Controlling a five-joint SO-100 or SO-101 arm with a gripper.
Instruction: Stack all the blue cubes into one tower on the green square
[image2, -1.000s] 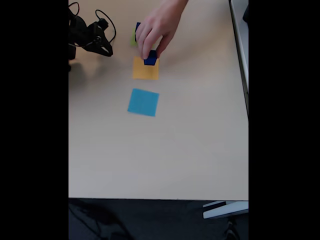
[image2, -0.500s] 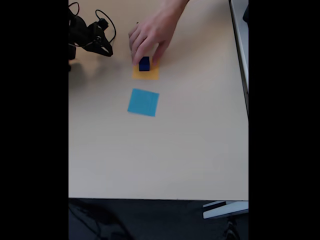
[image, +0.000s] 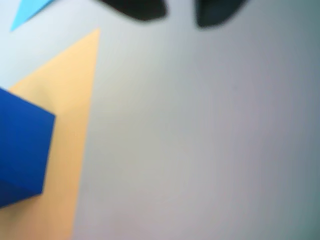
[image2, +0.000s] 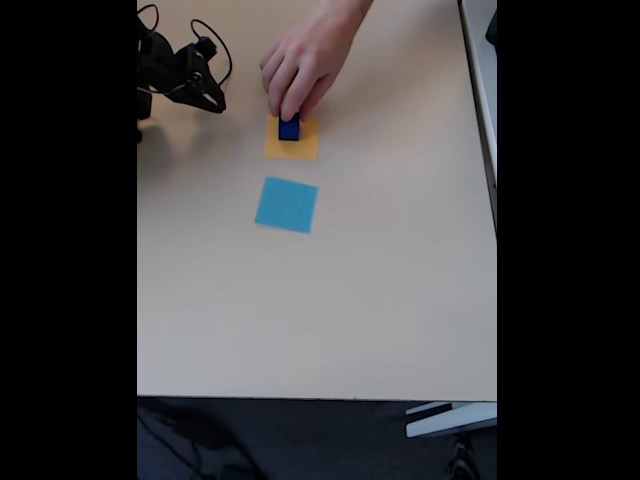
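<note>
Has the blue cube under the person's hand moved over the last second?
Yes. The blue cube shifted slightly left and farther onto the orange square in the fixed view.

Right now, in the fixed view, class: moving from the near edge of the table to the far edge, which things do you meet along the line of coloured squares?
Light-blue square → orange square → blue cube resting on the orange square's far part → a person's hand reaching down to the cube.
</note>
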